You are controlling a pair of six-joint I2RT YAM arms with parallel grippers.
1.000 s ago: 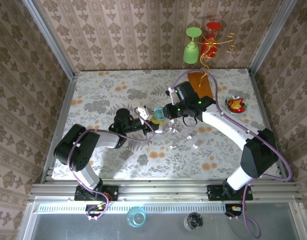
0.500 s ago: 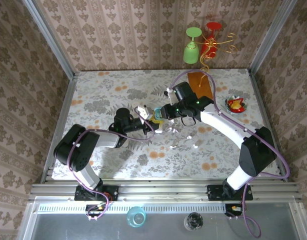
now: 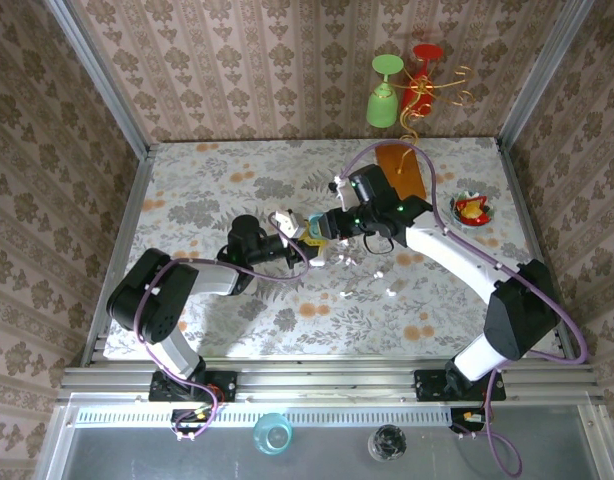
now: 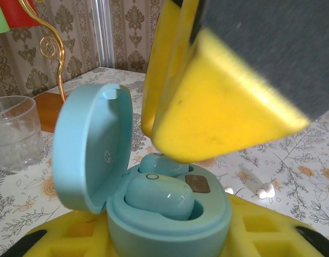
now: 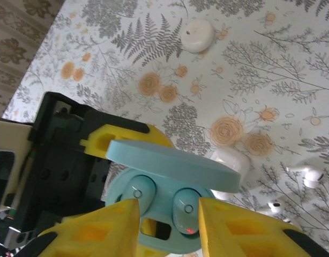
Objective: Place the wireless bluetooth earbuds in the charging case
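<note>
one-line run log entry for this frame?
left gripper: shut on teal case | lid: open | teal earbuds: both in wells | right gripper: open, over case

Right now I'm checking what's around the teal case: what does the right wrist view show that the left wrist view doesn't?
Right wrist adds a round white case lying on the table beyond the teal one. Left wrist adds a glass and a brass stand. Shared: the open teal case with teal buds seated inside, and loose white buds on the table.
</note>
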